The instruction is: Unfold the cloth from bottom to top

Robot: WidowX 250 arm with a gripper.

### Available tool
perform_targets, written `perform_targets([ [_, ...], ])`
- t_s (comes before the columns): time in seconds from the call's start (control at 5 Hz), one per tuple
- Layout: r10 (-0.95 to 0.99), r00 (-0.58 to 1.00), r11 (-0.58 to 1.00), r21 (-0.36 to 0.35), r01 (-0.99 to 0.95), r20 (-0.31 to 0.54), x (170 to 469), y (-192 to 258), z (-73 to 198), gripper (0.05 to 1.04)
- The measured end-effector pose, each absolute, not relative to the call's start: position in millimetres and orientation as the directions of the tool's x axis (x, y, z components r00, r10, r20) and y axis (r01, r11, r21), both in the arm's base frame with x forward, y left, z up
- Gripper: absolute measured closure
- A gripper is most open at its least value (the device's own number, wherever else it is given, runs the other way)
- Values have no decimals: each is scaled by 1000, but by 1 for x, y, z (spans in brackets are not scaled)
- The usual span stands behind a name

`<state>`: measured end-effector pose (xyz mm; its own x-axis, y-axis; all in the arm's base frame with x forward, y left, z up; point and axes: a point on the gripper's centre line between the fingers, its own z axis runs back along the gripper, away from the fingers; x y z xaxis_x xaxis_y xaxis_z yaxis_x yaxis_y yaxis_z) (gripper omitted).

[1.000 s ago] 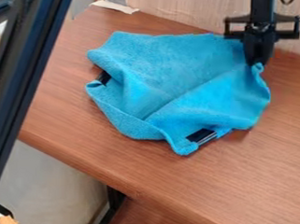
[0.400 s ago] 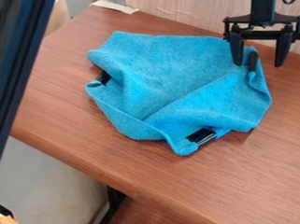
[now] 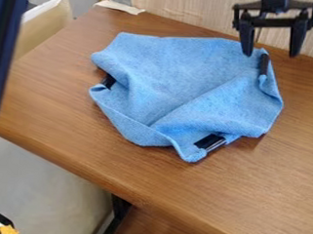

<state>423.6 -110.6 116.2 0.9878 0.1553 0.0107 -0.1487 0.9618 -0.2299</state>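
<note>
The gripper [image 3: 271,53] has its two fingers spread widely apart with nothing between them, near the upper right corner of the cloth [image 3: 180,76], and I cannot tell if one fingertip touches it. I count one blue cloth, which lies rumpled and partly folded on the one wooden table [image 3: 62,105], and three black pieces [image 3: 210,142] at its edges: left, lower right and upper right. Compared with the earlier frame, the gripper has risen a little, while the cloth lies the same.
</note>
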Motion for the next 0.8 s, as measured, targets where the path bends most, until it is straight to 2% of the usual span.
perform_targets([
  [0.4,158,986,959,-245,-141,54,381,-89,139,83],
  [0.8,157,983,964,-234,-130,99,338,-63,138,83],
])
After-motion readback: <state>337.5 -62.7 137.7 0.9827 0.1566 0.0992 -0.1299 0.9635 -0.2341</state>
